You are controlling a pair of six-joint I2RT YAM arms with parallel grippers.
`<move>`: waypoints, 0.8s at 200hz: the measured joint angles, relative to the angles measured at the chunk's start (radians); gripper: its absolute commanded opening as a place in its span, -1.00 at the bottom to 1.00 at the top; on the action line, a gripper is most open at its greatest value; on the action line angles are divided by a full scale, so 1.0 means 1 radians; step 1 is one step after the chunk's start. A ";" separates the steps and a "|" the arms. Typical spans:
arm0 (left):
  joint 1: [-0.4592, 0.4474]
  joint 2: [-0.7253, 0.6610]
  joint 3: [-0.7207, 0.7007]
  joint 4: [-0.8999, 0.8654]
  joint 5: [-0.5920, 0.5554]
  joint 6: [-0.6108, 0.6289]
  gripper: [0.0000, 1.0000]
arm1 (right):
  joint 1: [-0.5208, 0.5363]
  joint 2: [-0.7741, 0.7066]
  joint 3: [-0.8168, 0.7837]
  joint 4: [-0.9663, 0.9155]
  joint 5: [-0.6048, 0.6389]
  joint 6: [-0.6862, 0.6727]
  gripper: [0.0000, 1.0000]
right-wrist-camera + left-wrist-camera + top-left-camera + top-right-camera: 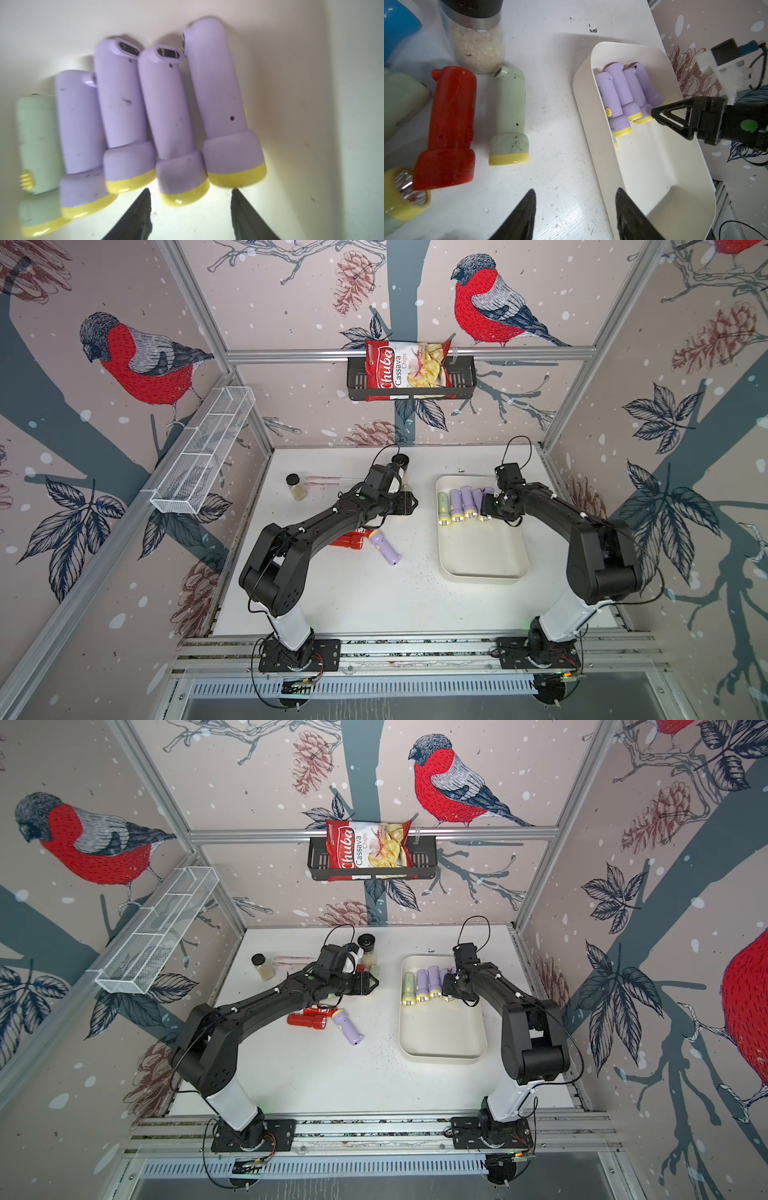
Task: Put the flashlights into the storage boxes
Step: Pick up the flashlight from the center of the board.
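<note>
Tray: we find one cream tray (484, 576) of smooth plastic, shallow, with rounded corners. It sits on the white table (353, 601) on the right arm's side.
Stowed flashlights: we count five flashlights (461, 506) in the tray's far end, side by side and touching, heads toward the robot. There is one green flashlight (35, 133) and four lilac flashlights (122, 104).
Shape and finish: they are smooth, scuffed plastic cylinders flaring to a wider, yellow-rimmed head.
Loose, top views: two red flashlights (305, 1022) and one lilac torch (352, 1033) lie on the table by the left arm, apart from the tray.
Loose, left wrist view only: this view shows a red torch (450, 124) beside a green torch (510, 116). It also shows a second green body (400, 99), a blue body (396, 22) cut by the edge, and a yellow head (404, 191) with a shiny reflector.
Jars: there are two clear, black-capped jars (296, 487); one holds white grains (477, 45).
Left gripper (575, 190): fingers apart with nothing between them, over bare table just beside the tray's wall.
Right gripper (191, 191): inside the tray, with black pointed fingers apart and gripping nothing. The tips stand just short of the heads.
Right wrist view only: this view alone shows the dark slots in the lilac tail ends.
</note>
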 measured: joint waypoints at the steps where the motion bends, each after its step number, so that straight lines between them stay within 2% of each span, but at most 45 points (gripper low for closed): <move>1: 0.000 -0.002 -0.001 0.000 0.000 0.000 0.21 | 0.000 -0.002 0.000 -0.001 0.000 0.000 0.23; 47: 0.000 -0.074 -0.055 0.000 -0.002 -0.009 0.21 | 0.079 -0.127 0.019 -0.070 0.006 0.002 0.23; 90: 0.000 -0.184 -0.135 0.000 -0.013 -0.024 0.21 | 0.246 -0.188 0.060 -0.106 0.025 0.056 0.23; 126: 0.005 -0.286 -0.231 -0.003 -0.029 -0.039 0.22 | 0.410 -0.182 0.092 -0.103 0.024 0.113 0.23; 160: 0.024 -0.403 -0.347 -0.006 -0.055 -0.074 0.22 | 0.555 -0.106 0.139 -0.101 0.024 0.170 0.23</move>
